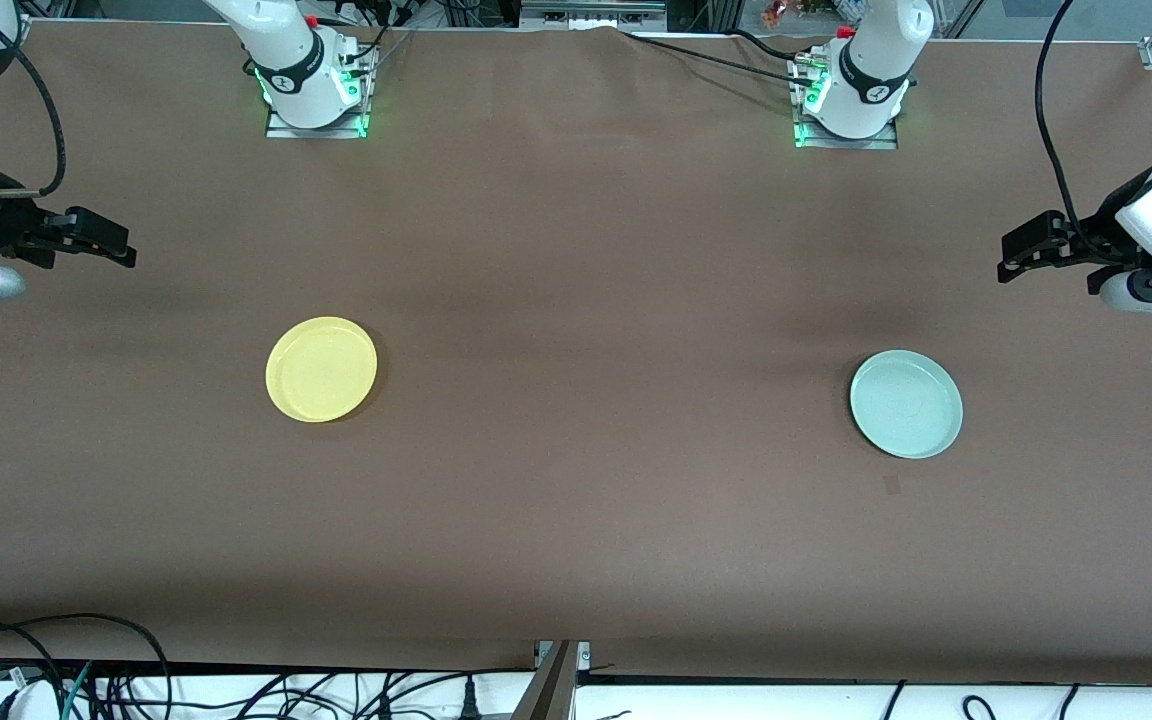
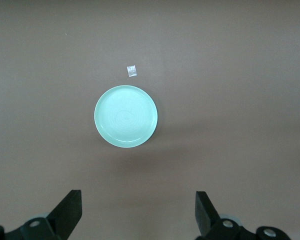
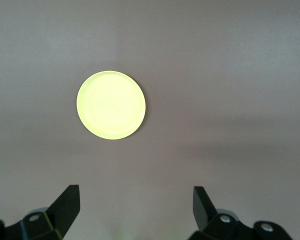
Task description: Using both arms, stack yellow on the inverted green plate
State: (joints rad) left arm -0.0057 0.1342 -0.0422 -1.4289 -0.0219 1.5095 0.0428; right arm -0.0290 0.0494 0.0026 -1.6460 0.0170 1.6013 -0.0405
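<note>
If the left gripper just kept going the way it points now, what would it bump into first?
Probably the bare table. The open left gripper looks down on it, and the green plate lies slightly ahead; depth is unclear.

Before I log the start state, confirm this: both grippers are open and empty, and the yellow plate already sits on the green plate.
Wrong on the stacking. The yellow plate lies on the table toward the right arm's end, well apart from the green plate toward the left arm's end, as the front view shows. The left gripper and right gripper are indeed open and empty.
</note>
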